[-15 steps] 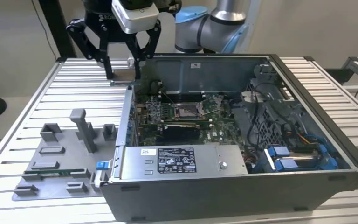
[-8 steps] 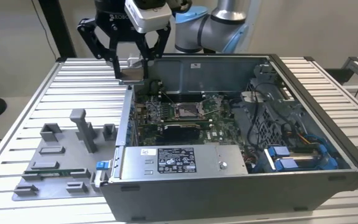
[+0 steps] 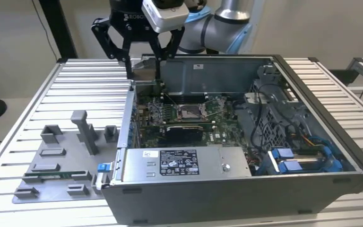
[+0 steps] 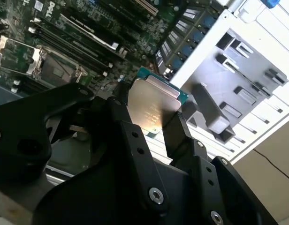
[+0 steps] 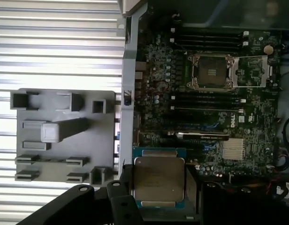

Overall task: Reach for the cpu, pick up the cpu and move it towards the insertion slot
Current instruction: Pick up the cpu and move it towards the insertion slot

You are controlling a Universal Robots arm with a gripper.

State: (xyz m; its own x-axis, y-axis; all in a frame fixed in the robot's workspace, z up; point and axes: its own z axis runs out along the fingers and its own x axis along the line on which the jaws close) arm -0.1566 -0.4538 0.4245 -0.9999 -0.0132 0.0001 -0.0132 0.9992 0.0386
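Silvery cpu held above open insertion slot.

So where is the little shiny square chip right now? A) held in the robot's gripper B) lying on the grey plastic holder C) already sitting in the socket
A: in both wrist views the cpu sits clamped in the gripper, off the grey fixture, while the insertion slot stands bare.

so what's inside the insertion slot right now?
Nothing seated: the insertion slot shows its open metal frame around a bare dark centre. The cpu is clamped in the gripper, above the case edge. Individual socket contacts can't be made out.
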